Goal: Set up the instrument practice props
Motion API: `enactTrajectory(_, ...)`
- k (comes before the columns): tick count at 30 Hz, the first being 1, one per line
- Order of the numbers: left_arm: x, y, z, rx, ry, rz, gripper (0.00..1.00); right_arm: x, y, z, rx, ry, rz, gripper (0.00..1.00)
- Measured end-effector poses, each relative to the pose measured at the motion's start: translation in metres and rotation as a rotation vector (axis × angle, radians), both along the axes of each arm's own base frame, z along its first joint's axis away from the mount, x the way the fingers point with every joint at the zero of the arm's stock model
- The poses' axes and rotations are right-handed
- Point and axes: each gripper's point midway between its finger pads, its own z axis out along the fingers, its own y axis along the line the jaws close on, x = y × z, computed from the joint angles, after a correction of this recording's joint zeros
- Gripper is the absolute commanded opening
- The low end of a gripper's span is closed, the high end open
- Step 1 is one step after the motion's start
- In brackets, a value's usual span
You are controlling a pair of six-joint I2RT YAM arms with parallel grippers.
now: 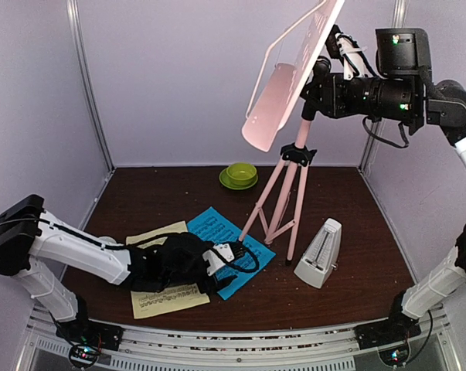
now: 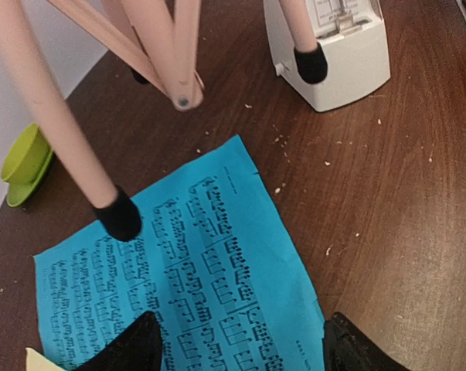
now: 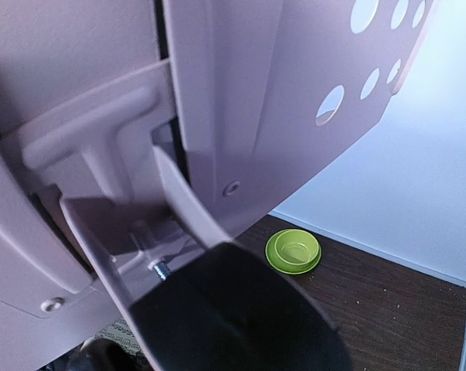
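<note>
Left claw point(image 2: 240, 348) gapes over blue page point(image 2: 202, 263), its corner pointing at metronome point(image 2: 345, 62).

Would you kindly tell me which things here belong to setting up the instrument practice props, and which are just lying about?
For the job:
- stand
- blue page
- yellow page
- metronome

Lying about:
- green bowl on its saucer
</note>
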Motion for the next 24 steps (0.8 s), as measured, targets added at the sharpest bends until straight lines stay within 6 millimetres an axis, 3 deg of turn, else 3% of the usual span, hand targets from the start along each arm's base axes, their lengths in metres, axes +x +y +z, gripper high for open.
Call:
enactTrajectory(4, 0.0, -0.014, -0.034, 0.054, 0.095, 0.011, 0.73, -0.001, -0.002, 0.002, -0.018, -0.02, 0.006, 0.0)
enactTrajectory(9, 0.011, -0.004, -0.075, 0.153, 0.186, 0.084, 0.7, -0.003, -0.004, 0.003, -0.025, -0.03, 0.014, 0.0)
enactTrajectory(13, 0.04, 0.008, -0.076, 0.16, 0.204, 0.178, 0.67, -0.004, -0.004, 0.001, -0.023, -0.03, 0.019, 0.0)
enactTrajectory(24, 0.141, 0.075, -0.077, 0.114, 0.241, 0.463, 0.66, -0.003, 0.015, -0.016, -0.03, -0.011, 0.081, 0.0)
